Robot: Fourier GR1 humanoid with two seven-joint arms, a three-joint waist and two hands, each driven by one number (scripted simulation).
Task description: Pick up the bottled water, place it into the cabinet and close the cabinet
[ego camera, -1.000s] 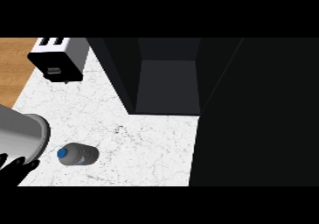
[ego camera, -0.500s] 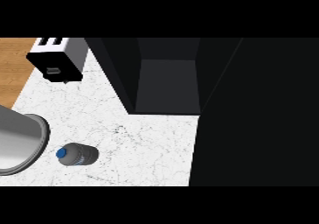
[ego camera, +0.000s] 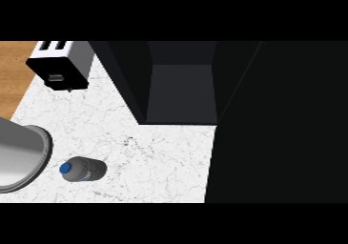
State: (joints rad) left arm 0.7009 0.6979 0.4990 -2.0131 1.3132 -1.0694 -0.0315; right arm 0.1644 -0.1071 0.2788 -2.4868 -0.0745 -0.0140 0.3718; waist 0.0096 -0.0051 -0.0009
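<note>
— Which step is running?
— The pickup is only beginning: the bottled water (ego camera: 83,169) is standing untouched on the bench (ego camera: 155,162), at seven o'clock from the open cabinet (ego camera: 180,93).
— And the hands?
— Neither is showing (only a grey container (ego camera: 15,155) at nine o'clock), so I cannot tell their state. Next, one needs reaching to the bottle.

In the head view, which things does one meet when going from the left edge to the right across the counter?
Grey container → bottled water → open cabinet → dark cabinet door. The toaster is left out: it overlaps the first two in the order.
</note>
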